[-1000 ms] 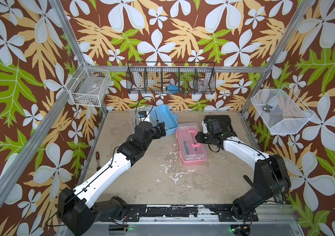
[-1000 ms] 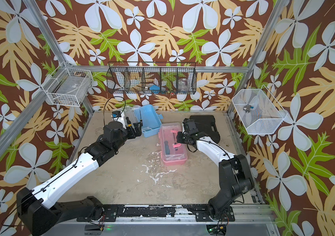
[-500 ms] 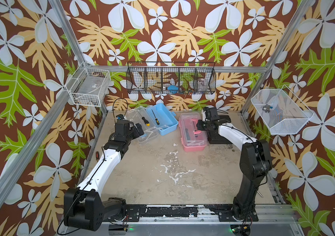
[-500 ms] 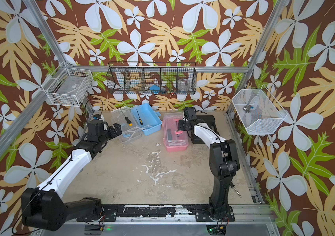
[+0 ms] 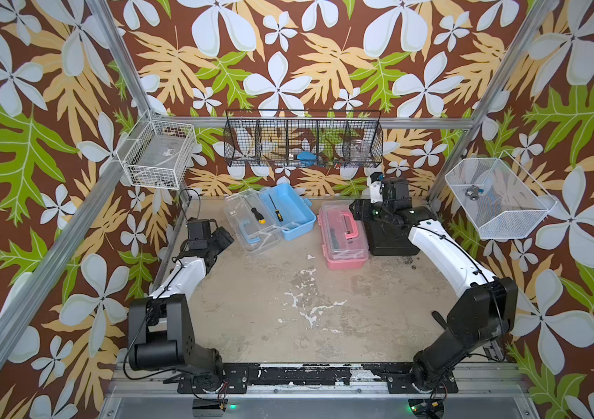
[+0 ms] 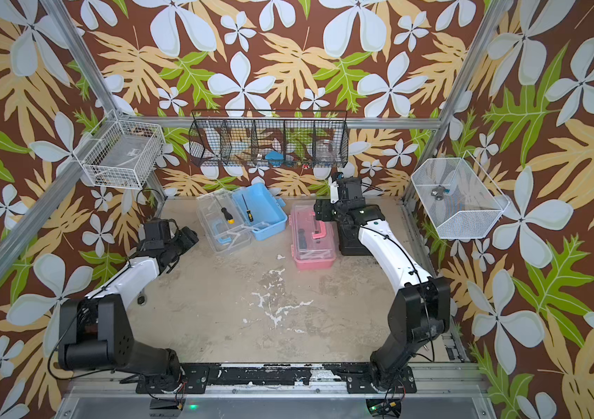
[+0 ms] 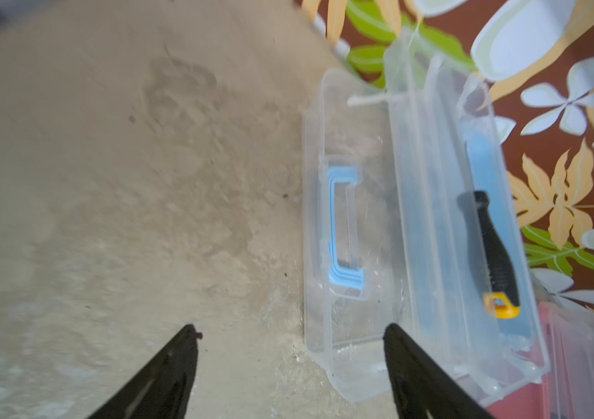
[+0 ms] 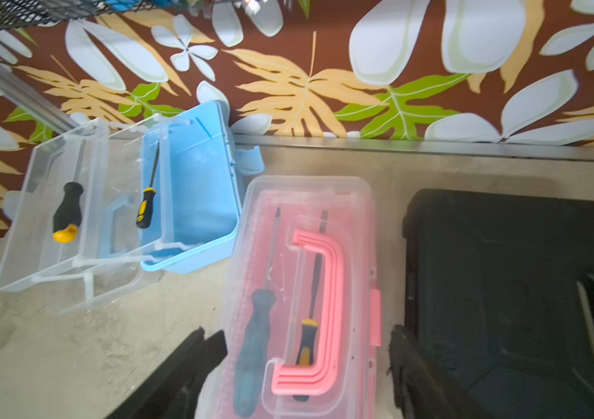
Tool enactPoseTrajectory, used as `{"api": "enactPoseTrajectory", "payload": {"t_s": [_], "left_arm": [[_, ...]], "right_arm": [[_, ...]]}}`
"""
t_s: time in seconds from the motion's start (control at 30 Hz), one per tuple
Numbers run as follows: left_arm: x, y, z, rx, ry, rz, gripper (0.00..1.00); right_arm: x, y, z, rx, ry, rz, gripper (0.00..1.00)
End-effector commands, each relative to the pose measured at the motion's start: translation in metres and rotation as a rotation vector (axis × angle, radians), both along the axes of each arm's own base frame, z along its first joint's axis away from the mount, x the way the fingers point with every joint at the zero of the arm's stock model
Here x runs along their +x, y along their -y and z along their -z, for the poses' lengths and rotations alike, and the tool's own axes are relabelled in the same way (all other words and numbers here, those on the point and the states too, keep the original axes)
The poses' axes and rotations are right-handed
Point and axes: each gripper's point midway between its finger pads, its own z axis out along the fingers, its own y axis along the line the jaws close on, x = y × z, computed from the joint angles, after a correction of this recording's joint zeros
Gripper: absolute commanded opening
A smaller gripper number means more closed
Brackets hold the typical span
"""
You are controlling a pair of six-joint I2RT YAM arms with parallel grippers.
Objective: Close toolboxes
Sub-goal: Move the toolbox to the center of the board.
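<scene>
Pink plastic forms the base of one box: the pink toolbox (image 5: 342,237) sits on the sandy worktop (image 5: 270,290) toward the back wall. Its clear lid is down over the base, and its pink handle (image 8: 333,308) lies flat on top. Two screwdrivers show through that lid in the right wrist view. The black hard case (image 5: 391,237) lies just beside this box on its right; whether the two touch I cannot tell.

To the left of the pink one, with a narrow gap between them, the blue toolbox (image 5: 288,214) stands open. Its open lid (image 5: 248,226) is thrown back onto the worktop on the left side, with the blue handle (image 7: 344,279) against it. One black-and-yellow screwdriver (image 8: 67,214) rests in the clear part, and a slimmer screwdriver (image 8: 145,208) lies in the blue base.

The left tool (image 7: 290,328) hangs low just left of the open lid. Its fingers are spread apart with only bare worktop between them, and it grips nothing. The right tool (image 8: 304,332) sits over the far end of the pink toolbox, next to the black case. Its fingers are parted well above the box, so it is not clamped on anything.
</scene>
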Motion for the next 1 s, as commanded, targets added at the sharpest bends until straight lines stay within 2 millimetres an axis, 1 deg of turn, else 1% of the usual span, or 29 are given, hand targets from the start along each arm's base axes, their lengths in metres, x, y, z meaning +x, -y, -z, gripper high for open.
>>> {"api": "enactPoseTrajectory", "payload": {"t_s": [0.0,0.07,0.13,0.23,0.37,0.4,0.5,0.57,0.6,0.63,0.7,0.83,0.9,0.97], "left_arm": [[0.010,0.018,0.014,-0.116,0.009,0.052,0.75],[0.013,0.023,0.024,-0.124,-0.009,0.063,0.75],[0.017,0.024,0.034,-0.101,-0.031,0.061,0.75],[0.024,0.028,0.051,-0.115,-0.067,0.072,0.74],[0.035,0.033,0.058,-0.065,-0.094,0.096,0.72],[0.036,0.031,0.063,-0.042,-0.119,0.094,0.68],[0.041,0.027,0.069,-0.008,-0.148,0.103,0.56],[0.042,0.025,0.069,0.020,-0.157,0.107,0.51],[0.043,0.024,0.069,0.034,-0.162,0.111,0.46],[0.043,0.023,0.070,0.051,-0.177,0.116,0.44],[0.042,0.018,0.075,0.100,-0.214,0.126,0.39],[0.037,0.005,0.083,0.200,-0.292,0.132,0.36],[0.031,-0.003,0.081,0.253,-0.318,0.124,0.32],[0.022,-0.013,0.075,0.315,-0.332,0.113,0.28]], "right_arm": [[-0.020,-0.011,0.006,0.051,-0.041,-0.065,0.78],[-0.029,-0.012,0.009,0.060,-0.045,-0.074,0.77],[-0.038,-0.011,0.011,0.064,-0.047,-0.075,0.77],[-0.049,-0.007,0.017,0.067,-0.051,-0.068,0.77],[-0.062,-0.005,0.029,0.064,-0.076,-0.071,0.77],[-0.065,-0.003,0.032,0.063,-0.081,-0.069,0.77],[-0.071,-0.002,0.035,0.069,-0.086,-0.066,0.77],[-0.074,-0.001,0.035,0.075,-0.083,-0.066,0.76],[-0.075,-0.002,0.035,0.077,-0.082,-0.066,0.76],[-0.075,-0.001,0.036,0.076,-0.083,-0.065,0.76],[-0.075,-0.001,0.035,0.078,-0.082,-0.064,0.76],[-0.077,-0.002,0.037,0.083,-0.085,-0.066,0.76],[-0.078,-0.001,0.039,0.082,-0.089,-0.067,0.76],[-0.080,-0.002,0.041,0.083,-0.094,-0.072,0.75]]}}
